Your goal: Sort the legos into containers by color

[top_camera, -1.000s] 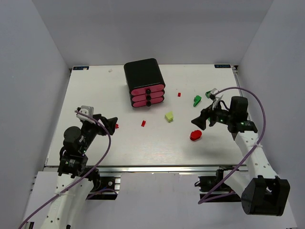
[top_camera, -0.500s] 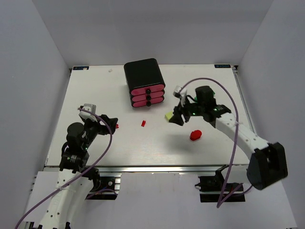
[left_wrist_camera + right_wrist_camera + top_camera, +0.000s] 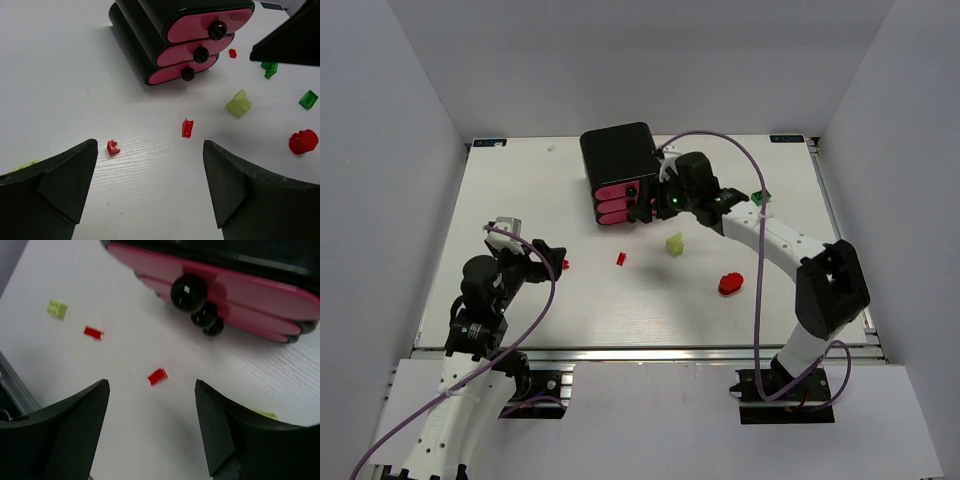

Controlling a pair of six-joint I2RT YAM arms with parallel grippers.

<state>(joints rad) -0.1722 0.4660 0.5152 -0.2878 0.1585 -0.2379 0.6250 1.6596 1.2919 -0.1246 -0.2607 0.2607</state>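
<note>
Legos [image 3: 674, 243] lie scattered across the middle of the counter [image 3: 520, 200], in front of the shut pink drawers [image 3: 616, 201] near its far edge. Right pincer [image 3: 642, 205] hovers released just before their black knobs [image 3: 631, 190]; left pincer [image 3: 558, 260] gapes empty near the left edge.

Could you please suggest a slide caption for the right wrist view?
Open right hand facing three pink drawers with black knobs; red legos and a pale yellow lego on the table.

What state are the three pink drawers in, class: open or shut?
Shut. All three pink drawers sit flush in the black cabinet, their knobs lined up, none pulled out.
</note>
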